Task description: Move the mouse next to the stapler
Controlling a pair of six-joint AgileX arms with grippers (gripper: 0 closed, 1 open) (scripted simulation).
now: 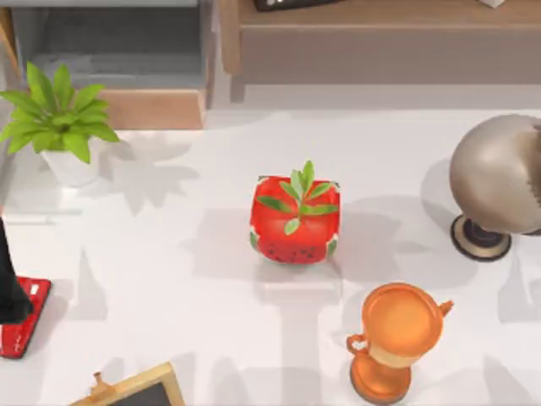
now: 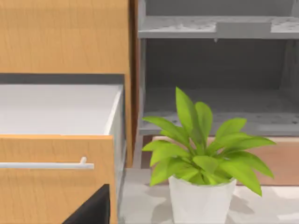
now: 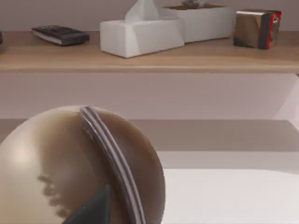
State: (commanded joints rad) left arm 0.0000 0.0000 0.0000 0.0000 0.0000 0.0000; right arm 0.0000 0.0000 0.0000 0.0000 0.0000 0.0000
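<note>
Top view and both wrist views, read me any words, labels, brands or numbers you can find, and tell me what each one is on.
No text can be read.
Flat bright red stapler at the table's left edge: small white mark, no legible letters.
Brown and red box on the wooden shelf: markings too blurred to read.
White tissue box: blank.
Red watermelon-patterned cube planter: pattern, no lettering.

Stapler (image 1: pixel 21 326) partly behind a dark arm (image 1: pixel 10 283), cut by left edge.

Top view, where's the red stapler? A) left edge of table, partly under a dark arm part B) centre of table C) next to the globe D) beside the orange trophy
A: the stapler lies at the table's left edge, with a dark arm part overlapping it, far from the watermelon-patterned cube planter at centre.
</note>
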